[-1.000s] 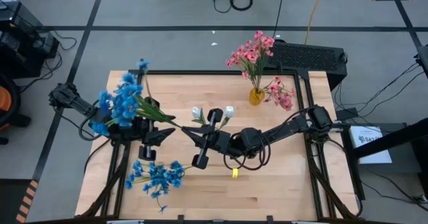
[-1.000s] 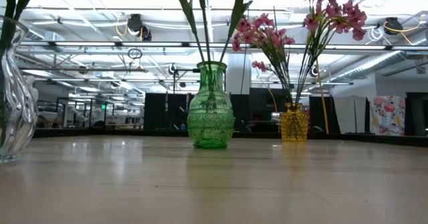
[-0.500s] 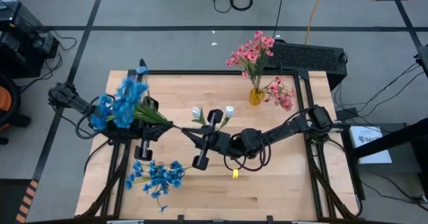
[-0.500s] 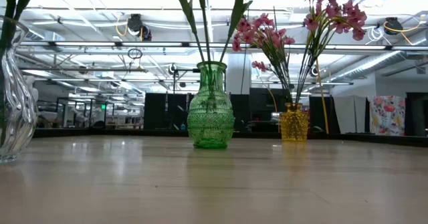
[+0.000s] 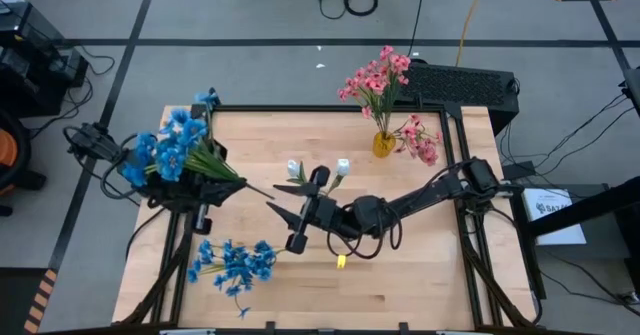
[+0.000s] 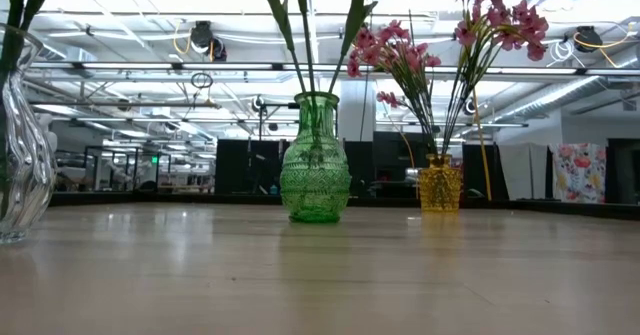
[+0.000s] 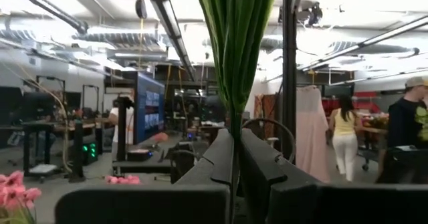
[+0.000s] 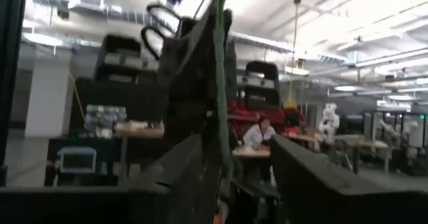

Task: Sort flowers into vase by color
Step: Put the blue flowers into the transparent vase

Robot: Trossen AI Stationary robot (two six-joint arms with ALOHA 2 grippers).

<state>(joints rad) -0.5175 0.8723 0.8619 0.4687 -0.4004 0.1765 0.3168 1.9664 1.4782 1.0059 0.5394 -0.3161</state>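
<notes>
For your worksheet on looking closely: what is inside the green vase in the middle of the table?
The green vase holds thin green stems with leaves; from above, white buds top them. The patterned glass blurs the lower stems, and whether it holds water cannot be told.

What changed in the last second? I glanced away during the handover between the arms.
The left gripper closed on the blue spray by its stem and carried it toward the table's left edge; the right gripper opened, letting go. The white buds in the green vase, the pink flowers in the yellow vase and the loose blue spray stayed put.
</notes>
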